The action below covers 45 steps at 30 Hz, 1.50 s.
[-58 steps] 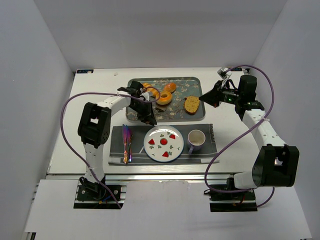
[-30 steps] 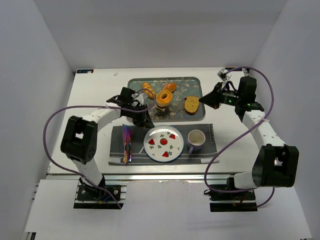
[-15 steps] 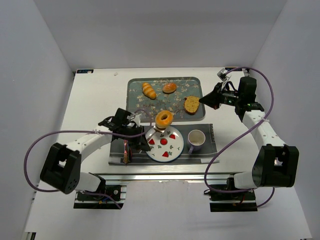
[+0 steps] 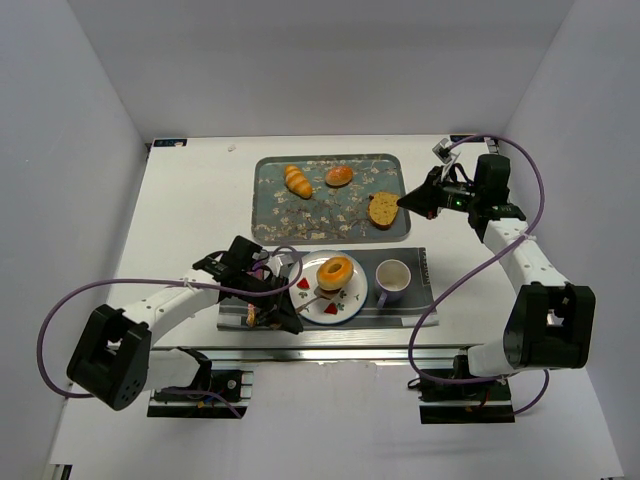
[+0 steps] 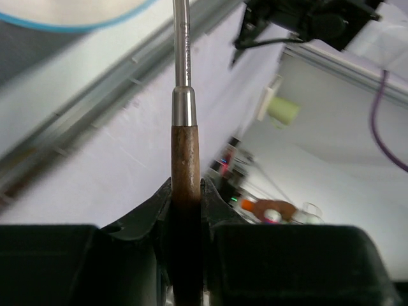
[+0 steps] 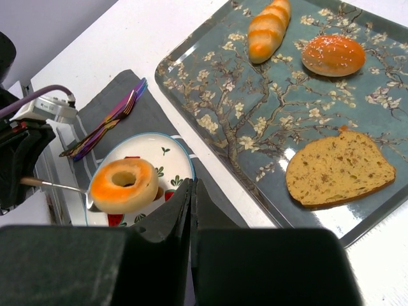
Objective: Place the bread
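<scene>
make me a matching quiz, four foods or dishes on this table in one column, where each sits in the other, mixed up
1. pale purple mug
2. striped golden long roll
3. orange ring-shaped doughnut
4. brown slice of seeded bread

A. on a metal utensil over the white strawberry plate
B. right end of the teal flowered tray
C. grey mat, right of the plate
D. back left of the tray

Pairs: 1-C, 2-D, 3-A, 4-B

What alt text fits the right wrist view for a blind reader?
An orange ring-shaped bread rests on a thin metal spatula over a white strawberry-print plate. Beyond, a teal flowered tray holds a striped roll, a round bun and a brown bread slice. The shut right pincer fills the foreground.
</scene>
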{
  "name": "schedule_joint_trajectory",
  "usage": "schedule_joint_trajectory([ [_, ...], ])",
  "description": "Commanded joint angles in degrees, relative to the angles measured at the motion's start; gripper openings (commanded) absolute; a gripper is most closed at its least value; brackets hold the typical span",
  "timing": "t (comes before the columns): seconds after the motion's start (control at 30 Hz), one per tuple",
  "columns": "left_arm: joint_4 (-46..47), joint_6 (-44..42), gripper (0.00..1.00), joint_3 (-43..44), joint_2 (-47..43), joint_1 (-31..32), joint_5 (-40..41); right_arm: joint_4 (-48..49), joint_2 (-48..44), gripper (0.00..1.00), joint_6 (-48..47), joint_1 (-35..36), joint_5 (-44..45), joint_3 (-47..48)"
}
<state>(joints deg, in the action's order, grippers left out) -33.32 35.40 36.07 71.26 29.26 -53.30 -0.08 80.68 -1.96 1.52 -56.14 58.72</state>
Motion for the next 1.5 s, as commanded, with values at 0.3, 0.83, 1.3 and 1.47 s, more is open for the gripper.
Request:
schedule_joint_trajectory([
  [0.3, -2.4, 8.4, 0.00, 0.2, -0.3, 0.2, -13.3, 2.2, 0.1, 0.02, 0.7, -0.1, -1.6, 3.3],
  [0.83, -3.2, 11.5, 0.00, 0.7, -0.2, 1.2, -14.3, 3.0, -0.6, 0.02, 1.2, -0.2, -1.9, 2.1],
  [1.3, -29.0, 2.1, 0.00, 15.3, -2.6, 5.5, -16.7, 3.4, -0.4, 0.02, 1.3, -0.3, -2.0, 2.4],
  [1.47, -27.8, 4.2, 0.00, 19.4, -1.3, 5.0, -14.8, 3.6, -0.7, 0.02, 1.3, -0.3, -1.9, 1.8],
])
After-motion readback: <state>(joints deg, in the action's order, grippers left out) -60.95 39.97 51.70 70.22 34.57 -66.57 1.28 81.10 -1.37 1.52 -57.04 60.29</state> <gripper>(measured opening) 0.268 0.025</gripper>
